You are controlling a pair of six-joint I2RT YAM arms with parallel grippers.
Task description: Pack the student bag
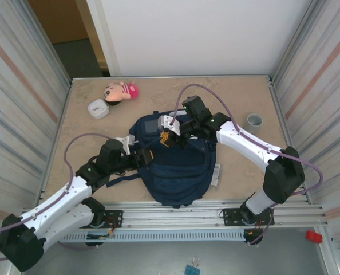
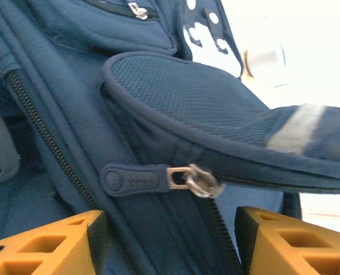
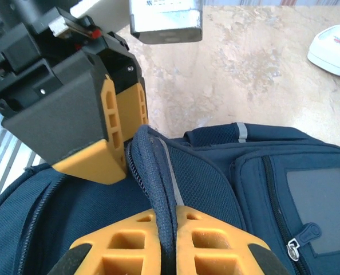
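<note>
Centrally on the tabletop, near the arm bases: bag, lying flat. Right fingers pressed together, pinching the bag's piped top edge. Left fingers spread, straddling a zip track at the bag's left side; zip pull just beyond them, untouched.

Navy blue student bag, thin white stripe, silver zip slider, navy pull tab. The right gripper and left gripper have orange-yellow fingers and black bodies. White arms with black joints, purple cables. Beige marbled table. The doll has a pink hat. White case, grey cup, red block.
</note>
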